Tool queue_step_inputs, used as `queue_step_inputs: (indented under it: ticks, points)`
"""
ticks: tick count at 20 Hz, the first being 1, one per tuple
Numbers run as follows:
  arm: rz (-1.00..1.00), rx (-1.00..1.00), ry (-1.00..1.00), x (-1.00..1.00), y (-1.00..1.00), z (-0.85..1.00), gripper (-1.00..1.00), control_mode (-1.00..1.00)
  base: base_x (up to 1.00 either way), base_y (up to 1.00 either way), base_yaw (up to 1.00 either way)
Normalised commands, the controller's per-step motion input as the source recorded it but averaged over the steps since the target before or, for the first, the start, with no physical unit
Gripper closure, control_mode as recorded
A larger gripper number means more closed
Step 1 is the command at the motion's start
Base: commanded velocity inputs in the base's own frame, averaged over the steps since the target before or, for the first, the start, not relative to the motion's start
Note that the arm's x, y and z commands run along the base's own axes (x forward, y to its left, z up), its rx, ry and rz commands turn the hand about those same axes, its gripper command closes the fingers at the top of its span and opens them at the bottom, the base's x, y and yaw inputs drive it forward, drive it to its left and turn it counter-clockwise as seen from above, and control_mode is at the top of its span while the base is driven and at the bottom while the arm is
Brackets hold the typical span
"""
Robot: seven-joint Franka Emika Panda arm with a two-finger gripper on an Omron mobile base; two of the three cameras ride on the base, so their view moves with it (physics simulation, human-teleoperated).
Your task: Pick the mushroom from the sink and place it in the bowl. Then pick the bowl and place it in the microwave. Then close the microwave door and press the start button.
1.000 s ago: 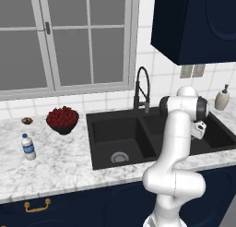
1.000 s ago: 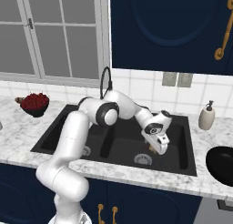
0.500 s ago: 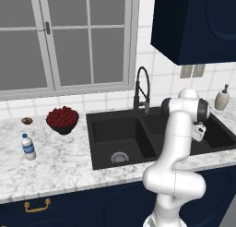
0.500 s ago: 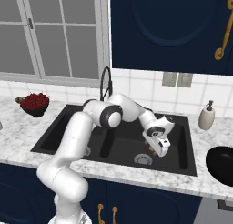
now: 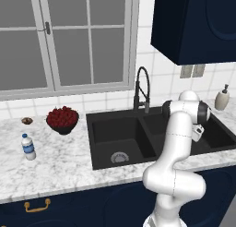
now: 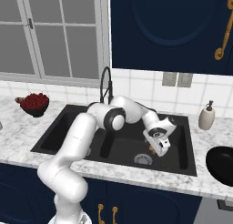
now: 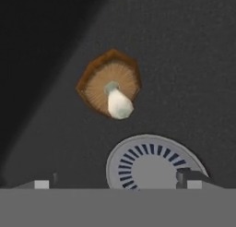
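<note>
Now the mushroom (image 7: 110, 89) lies upside down on the floor of the sink's (image 6: 59, 127) right basin, cap away and pale stem pointing toward the camera in the hand view, just beside the round silver drain (image 7: 152, 162). In the right base view it shows as a small tan speck (image 6: 151, 148) next to that drain, partly behind the hand. The end effector (image 6: 160, 148) hangs low inside the basin right above it, jaws spread wide and holding nothing; the two pale tips stand at either side of the bottom of the hand view, with the mushroom ahead and between them but not touched.

Outward from there, the black faucet (image 5: 142, 88) rises at the sink's back edge, and a soap dispenser (image 6: 206, 115) stands on the worktop (image 5: 64, 161) near the back right corner. The bowl (image 6: 223, 160) sits at the worktop's right end, well apart from the sink and with nothing in it that can be seen. A fruit bowl (image 5: 62, 119) and a bottle (image 5: 28, 146) stand toward the left end.

By my reading, nothing of the task is finished: the grasp on the mushroom is about to be made. Left are the lift, the drop into the bowl, carrying the bowl to the microwave, closing its door and pressing start.
</note>
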Motion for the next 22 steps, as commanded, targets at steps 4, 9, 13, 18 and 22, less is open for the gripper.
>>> queue_step_inputs:
  ticks: [4,9,13,18,22]
  points:
    - [0.0,0.05,0.0,0.3,-0.04,-0.16,-1.0,-1.0,0.0,0.0,0.0]
    - [0.0,0.05,0.0,0.3,-0.22,-0.14,-1.0,-1.0,0.0,0.0,0.0]
    - [0.0,0.02,0.0,0.19,-0.18,-0.21,-1.0,-1.0,0.0,0.0,0.0]
    - [0.0,0.0,0.0,0.22,-0.01,-0.2,-1.0,-1.0,0.0,0.0,0.0]
    - [0.0,0.0,0.0,0.02,0.0,-0.29,-1.0,-1.0,0.0,0.0,0.0]
